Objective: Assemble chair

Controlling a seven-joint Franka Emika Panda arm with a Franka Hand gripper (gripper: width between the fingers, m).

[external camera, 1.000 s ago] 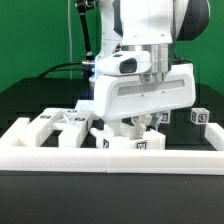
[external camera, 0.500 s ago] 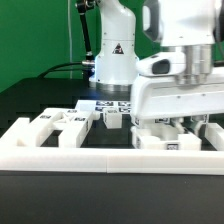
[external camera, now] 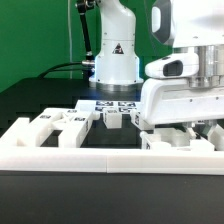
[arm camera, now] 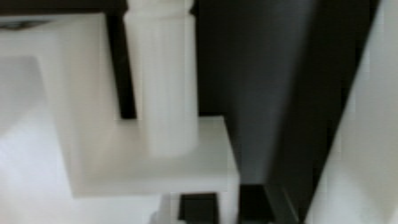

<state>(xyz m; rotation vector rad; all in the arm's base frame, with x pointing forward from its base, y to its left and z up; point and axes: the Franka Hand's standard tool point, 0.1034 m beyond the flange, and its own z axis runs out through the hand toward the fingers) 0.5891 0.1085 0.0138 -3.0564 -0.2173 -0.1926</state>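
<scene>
Chair parts (external camera: 62,124) along wall (external camera: 60,157), some directly beneath pincer (external camera: 186,130); pincer closed, low.

the pincer (external camera: 186,126) is cut by the exterior view's right edge, tips hidden behind chair pieces (external camera: 168,141); wrist view blurred.

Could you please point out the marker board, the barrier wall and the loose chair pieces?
marker board (external camera: 108,104), exterior view, its tagged top face.
barrier wall (external camera: 60,160), exterior view, its long front stretch.
chair pieces (external camera: 58,126), exterior view, top of a notched block.
</scene>
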